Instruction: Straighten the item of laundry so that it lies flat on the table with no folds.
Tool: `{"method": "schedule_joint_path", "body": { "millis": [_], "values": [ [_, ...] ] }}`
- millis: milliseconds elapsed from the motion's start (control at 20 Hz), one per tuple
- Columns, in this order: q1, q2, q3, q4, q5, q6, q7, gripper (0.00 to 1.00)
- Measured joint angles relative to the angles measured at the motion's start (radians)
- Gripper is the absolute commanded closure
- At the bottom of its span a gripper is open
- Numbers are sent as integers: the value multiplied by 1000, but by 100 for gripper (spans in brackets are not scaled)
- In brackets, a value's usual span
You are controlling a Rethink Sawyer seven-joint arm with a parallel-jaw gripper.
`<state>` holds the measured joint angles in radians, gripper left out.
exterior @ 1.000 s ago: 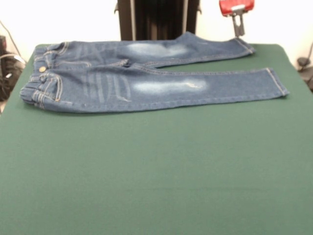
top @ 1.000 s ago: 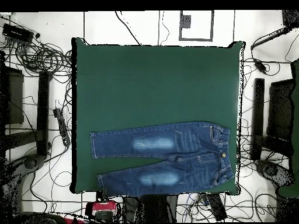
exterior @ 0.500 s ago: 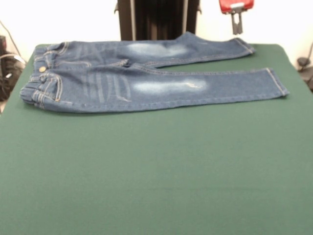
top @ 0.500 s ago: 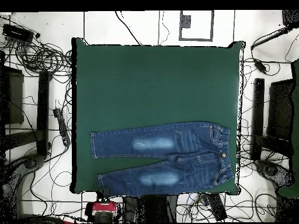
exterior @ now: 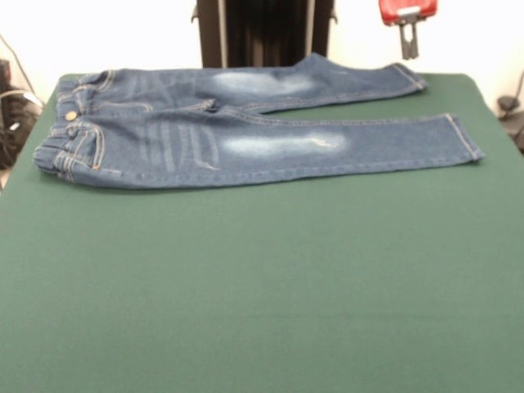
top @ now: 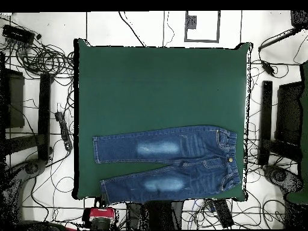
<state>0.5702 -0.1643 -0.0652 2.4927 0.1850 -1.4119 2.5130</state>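
Jeans [exterior: 246, 131] spread face up on the green counter [exterior: 262, 286], along the edge nearest the robot base. Front view: waistband at left with the brass button [exterior: 71, 115] showing, both legs running out to the right. Legs split in a narrow V; a sliver of green shows between them toward the cuffs. Pale faded patch on each thigh. The leg nearer the camera ends in a cuff near the counter's right edge; the farther leg's cuff lies close to the back edge. Cloth looks mostly flat, with slight bunching at the elastic waistband and pocket area on the left.

Overhead view: jeans [top: 168, 161] occupy the lower part of the counter [top: 162, 84], waistband at right, cuffs at left; the rest of the green top is bare.

Gripper [exterior: 408, 41] hangs raised past the back edge of the counter, above and behind the far cuff, apart from the cloth. Red housing, dark jaws pointing down; cannot tell how far the jaws are parted. They carry nothing. Overhead, the red gripper [top: 101, 218] sits just off the counter's lower left corner.
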Motion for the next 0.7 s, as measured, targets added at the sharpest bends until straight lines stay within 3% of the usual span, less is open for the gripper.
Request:
{"method": "schedule_joint_path", "body": {
  "millis": [700],
  "values": [
    [23, 56, 11, -69, 13, 0, 0, 100]
  ]
}}
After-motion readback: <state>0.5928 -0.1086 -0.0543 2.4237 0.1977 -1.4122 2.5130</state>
